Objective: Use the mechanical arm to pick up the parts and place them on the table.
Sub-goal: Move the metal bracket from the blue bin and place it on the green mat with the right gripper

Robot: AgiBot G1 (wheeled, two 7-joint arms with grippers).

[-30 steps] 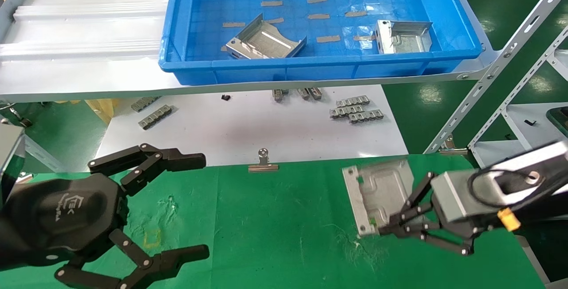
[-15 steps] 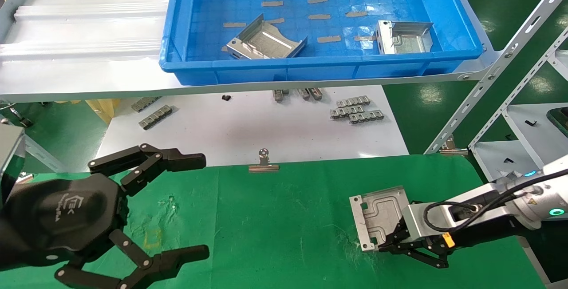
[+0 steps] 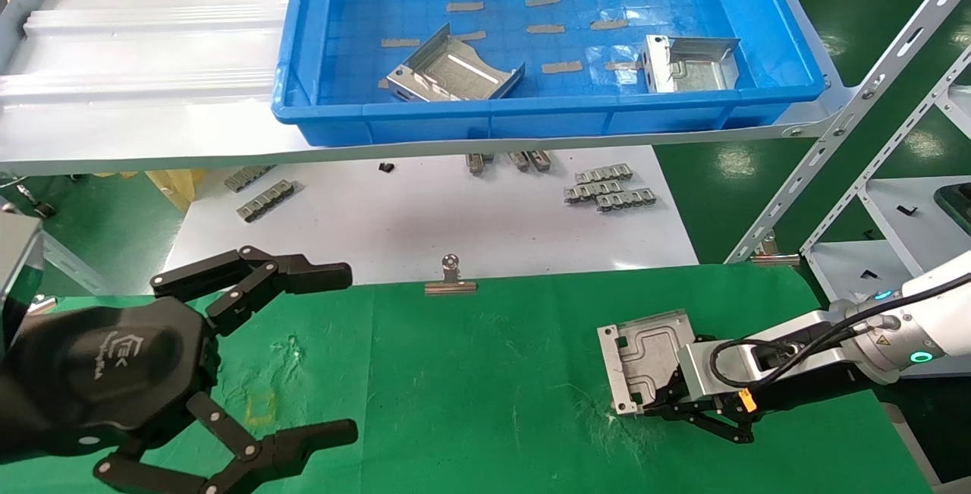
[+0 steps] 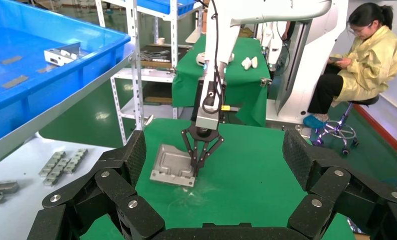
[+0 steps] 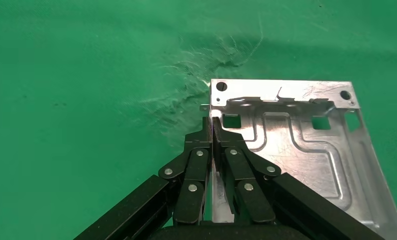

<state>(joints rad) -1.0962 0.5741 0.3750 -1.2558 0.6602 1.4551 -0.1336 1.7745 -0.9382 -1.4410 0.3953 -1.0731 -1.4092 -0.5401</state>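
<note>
Parts wait in two spots. At near left the left gripper [image 3: 250, 357] hovers over the green table [image 3: 470, 388], claws spread wide, holding nothing. Far off, two stamped plates [image 3: 454, 69] sit in the blue tray [image 3: 531, 118]. At near right the right gripper [image 3: 658, 407] pinches a third plate [image 3: 645, 353] low on the felt.

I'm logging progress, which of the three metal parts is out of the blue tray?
The part on the green table, clamped by the right tool; the other two lie in the tray.
</note>
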